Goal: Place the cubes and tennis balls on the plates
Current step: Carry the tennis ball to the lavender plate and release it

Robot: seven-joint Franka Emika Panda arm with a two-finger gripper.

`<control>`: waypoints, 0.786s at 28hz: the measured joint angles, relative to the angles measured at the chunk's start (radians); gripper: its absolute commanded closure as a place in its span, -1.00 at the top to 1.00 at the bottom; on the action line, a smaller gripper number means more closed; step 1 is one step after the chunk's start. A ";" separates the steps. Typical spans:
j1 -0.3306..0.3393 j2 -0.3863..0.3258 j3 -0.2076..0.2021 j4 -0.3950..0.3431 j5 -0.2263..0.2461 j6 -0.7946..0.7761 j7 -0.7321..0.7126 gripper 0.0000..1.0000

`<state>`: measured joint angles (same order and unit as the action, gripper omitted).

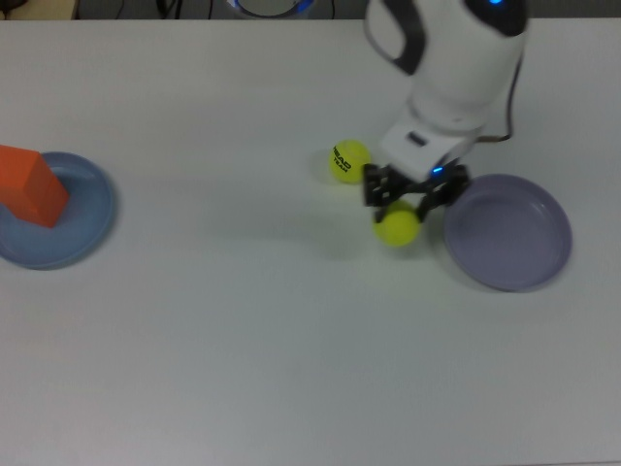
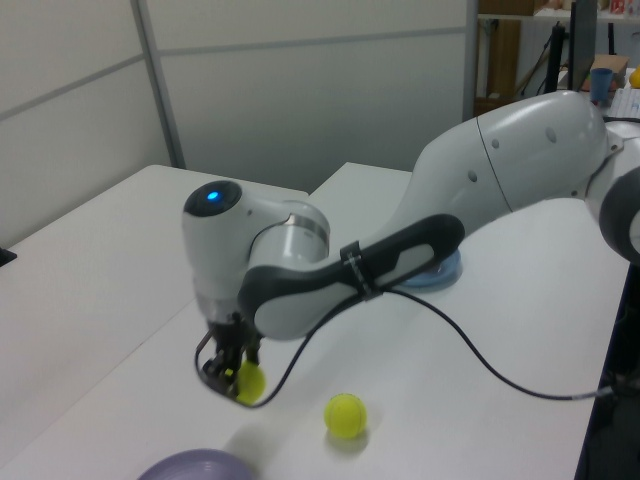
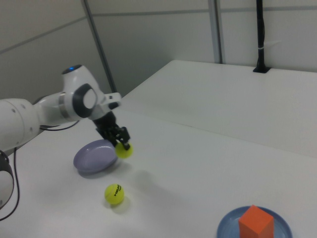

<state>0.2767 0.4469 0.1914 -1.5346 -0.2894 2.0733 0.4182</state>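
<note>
Yellow-green tennis ball (image 1: 398,228) pinched in fingers (image 1: 376,188), apparently lifted clear of worktop (image 1: 243,340) | just beside lavender plate (image 1: 507,231), its likely destination | lettered ball (image 1: 349,161) waits nearby

table (image 1: 243,340): white | on it: blue plate (image 1: 92,228) | lavender plate (image 1: 509,233) | tennis ball (image 1: 349,161)

Fuzzy yellow-green tennis ball (image 1: 398,227) clamped in gripper (image 1: 408,197), beside pale lavender plate (image 1: 508,233). Second "HEAD" ball (image 1: 349,161) on desk (image 1: 243,340). Orange cube (image 1: 29,184) on light blue plate (image 1: 82,209).
</note>
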 measured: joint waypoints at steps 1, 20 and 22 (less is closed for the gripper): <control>0.020 0.000 0.001 0.003 0.000 0.000 0.004 -0.06; 0.207 0.111 0.001 0.008 -0.087 0.105 0.102 1.00; 0.207 0.111 -0.001 0.013 -0.087 0.105 0.102 1.00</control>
<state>0.4835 0.5574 0.1909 -1.5219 -0.3764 2.1780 0.5206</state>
